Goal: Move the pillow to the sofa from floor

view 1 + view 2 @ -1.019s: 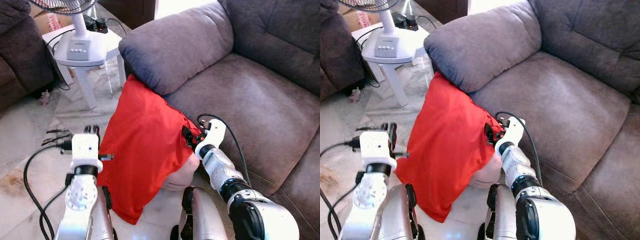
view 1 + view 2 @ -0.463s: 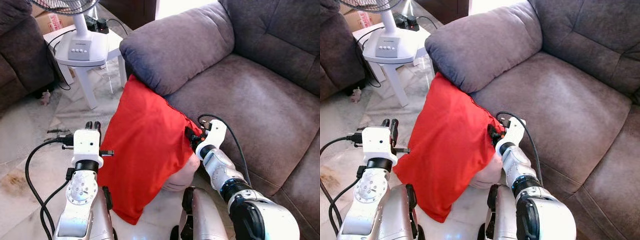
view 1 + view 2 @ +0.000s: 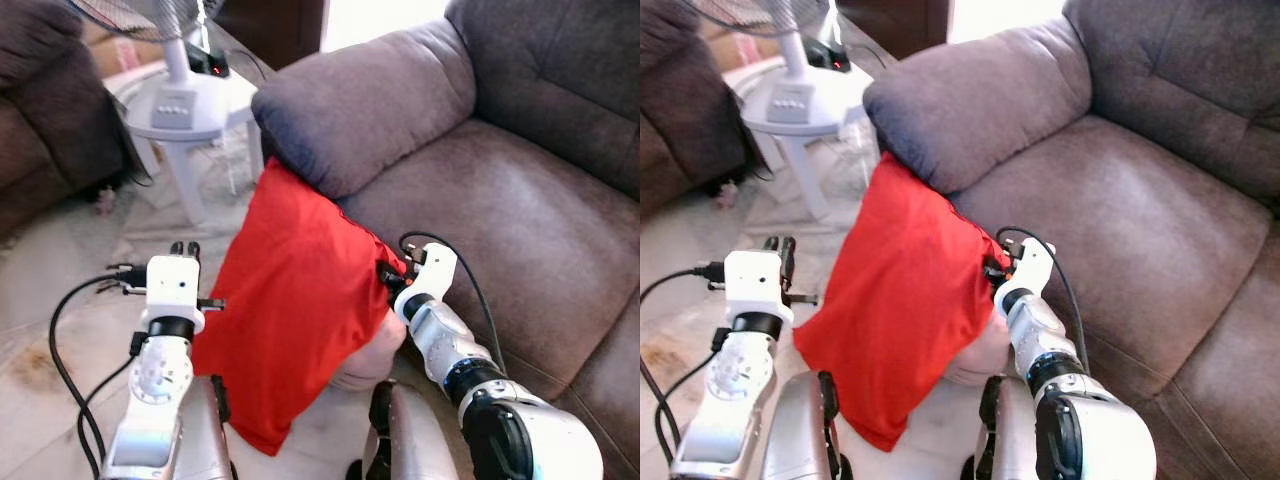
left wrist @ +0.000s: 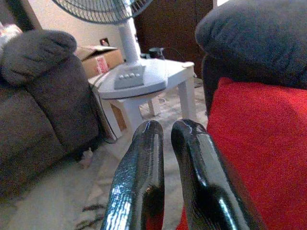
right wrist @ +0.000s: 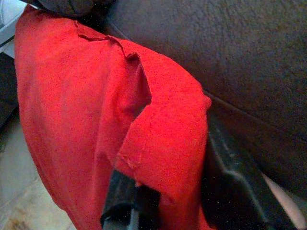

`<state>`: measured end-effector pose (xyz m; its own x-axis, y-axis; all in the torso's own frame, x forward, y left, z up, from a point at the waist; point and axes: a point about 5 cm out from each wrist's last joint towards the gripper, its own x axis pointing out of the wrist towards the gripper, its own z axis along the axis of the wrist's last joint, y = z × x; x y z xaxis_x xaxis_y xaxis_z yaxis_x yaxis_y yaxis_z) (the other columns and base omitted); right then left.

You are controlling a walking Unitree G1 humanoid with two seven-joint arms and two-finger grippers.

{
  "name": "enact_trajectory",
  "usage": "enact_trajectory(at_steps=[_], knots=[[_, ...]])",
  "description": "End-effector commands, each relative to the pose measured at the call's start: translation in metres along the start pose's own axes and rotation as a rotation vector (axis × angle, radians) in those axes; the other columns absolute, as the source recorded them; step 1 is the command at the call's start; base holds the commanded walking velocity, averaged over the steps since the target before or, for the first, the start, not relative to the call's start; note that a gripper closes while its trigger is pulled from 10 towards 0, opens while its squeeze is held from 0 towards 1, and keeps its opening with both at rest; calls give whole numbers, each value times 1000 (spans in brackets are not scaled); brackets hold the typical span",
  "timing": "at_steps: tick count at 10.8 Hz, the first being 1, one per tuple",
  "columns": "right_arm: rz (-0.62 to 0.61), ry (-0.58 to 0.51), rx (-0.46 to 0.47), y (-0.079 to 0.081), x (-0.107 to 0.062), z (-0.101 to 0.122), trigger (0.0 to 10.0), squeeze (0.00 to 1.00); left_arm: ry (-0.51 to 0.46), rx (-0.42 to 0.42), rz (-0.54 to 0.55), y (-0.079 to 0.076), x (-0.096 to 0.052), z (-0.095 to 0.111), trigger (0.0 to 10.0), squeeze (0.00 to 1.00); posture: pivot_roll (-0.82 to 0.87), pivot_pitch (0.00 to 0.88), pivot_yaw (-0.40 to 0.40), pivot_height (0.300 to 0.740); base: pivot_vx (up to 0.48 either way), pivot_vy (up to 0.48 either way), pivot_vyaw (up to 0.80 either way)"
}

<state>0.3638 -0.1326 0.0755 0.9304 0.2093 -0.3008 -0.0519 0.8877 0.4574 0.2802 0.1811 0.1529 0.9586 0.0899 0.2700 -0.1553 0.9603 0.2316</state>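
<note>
Against the sofa (image 3: 520, 210) front, the red pillow (image 3: 290, 300) leans below the armrest; right gripper (image 3: 390, 280) pinches its three-o'clock edge, left gripper (image 3: 184, 250) nearly closed at nine o'clock, holding nothing.

Daylight enters from the bright opening behind the sofa (image 3: 520, 200), washing out the pale floor (image 3: 60, 290). Head views are slightly soft with motion blur, most around the fan (image 3: 185, 95). The wrist views are dimmer and grainier
</note>
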Motion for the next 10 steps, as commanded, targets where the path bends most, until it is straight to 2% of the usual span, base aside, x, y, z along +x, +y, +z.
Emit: enact_trajectory(at_steps=[1, 3, 4, 5, 6, 7, 8, 9, 10], knots=[[-2, 8, -10, -3, -1, -3, 0, 0, 8, 5, -9, 0, 1, -2, 10000, 0, 210, 115, -96, 525, 0, 0, 0], [39, -16, -107, 6, 1, 2, 0, 0, 17, 3, -9, 0, 0, -4, 10000, 0, 203, 127, -90, 525, 0, 0, 0], [108, -38, -273, 16, 1, 4, 8510, 0, 35, -23, -10, -4, -5, -7, 10000, 0, 201, 132, -86, 525, 0, 0, 0], [142, -57, -292, 19, 1, 6, 10000, 0, 43, -38, -3, -4, -8, -8, 10000, 0, 196, 137, -82, 525, 0, 0, 0], [219, -114, -445, 25, -1, 15, 10000, 0, 48, -52, 16, 0, -10, -8, 10000, 0, 182, 144, -74, 525, 0, 0, 0], [233, -132, -470, 26, -1, 19, 10000, 0, 48, -60, 22, 1, -9, -8, 10000, 0, 180, 146, -72, 525, 0, 0, 0], [245, -173, -455, 27, -2, 28, 10000, 0, 43, -69, 25, 2, -7, -7, 10000, 0, 174, 146, -68, 525, 0, 0, 0], [315, -241, -526, 37, -6, 36, 10000, 0, 45, -145, 20, -5, -9, -4, 10000, 0, 165, 144, -68, 525, 0, 0, 0], [327, -247, -592, 38, -10, 30, 10000, 0, 52, -166, -33, -17, -16, -3, 10000, 0, 167, 138, -66, 525, 0, 0, 0]])
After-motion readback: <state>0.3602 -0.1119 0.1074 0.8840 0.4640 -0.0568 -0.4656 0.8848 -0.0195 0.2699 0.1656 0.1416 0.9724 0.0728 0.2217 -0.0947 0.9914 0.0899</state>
